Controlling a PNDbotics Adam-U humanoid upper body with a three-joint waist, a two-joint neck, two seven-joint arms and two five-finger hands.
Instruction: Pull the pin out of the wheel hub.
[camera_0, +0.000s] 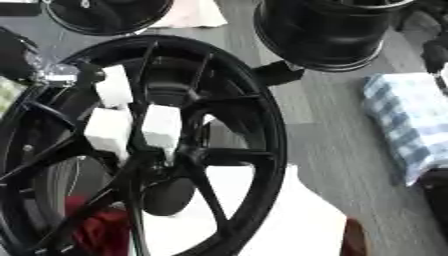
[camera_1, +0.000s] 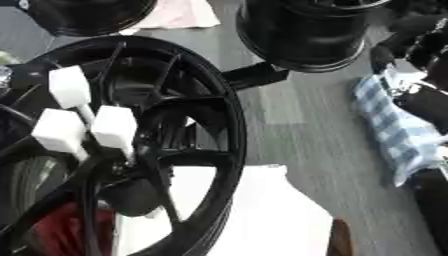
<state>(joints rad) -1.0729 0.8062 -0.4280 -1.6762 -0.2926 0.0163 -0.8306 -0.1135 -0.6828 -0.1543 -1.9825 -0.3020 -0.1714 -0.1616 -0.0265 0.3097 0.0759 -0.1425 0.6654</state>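
Your left hand (camera_0: 161, 125) comes in from the upper left and sits at the hub's upper-left rim, beside the white caps bunched at the hub's centre. The centre is the only sensible reason for that reach, since the pin would be seated there. Pale stems run down from the white caps into the hub. The hand is not clamped on a pin, but you cannot tell from here whether it is merely touching one or apart from it. Confirm the hold before you pull. The hub lies flat with its open face up, probably so the centre is reachable straight on. It rests on a white sheet (camera_0: 297, 220) that spreads out to the hub's lower right, and a red thing (camera_0: 98, 231) shows through the hub's lower spokes. A spare rim (camera_0: 324, 35) stands just behind the hub and a checked cloth (camera_0: 407, 125) lies well to its right, both clear of your pull line. Your right hand (camera_1: 424, 45) shows only as dark shapes far right of the hub, above the cloth. It appears idle, and its state cannot be told. With nothing bracing the hub, a pull off the pin's axis could tip it, so draw straight out.
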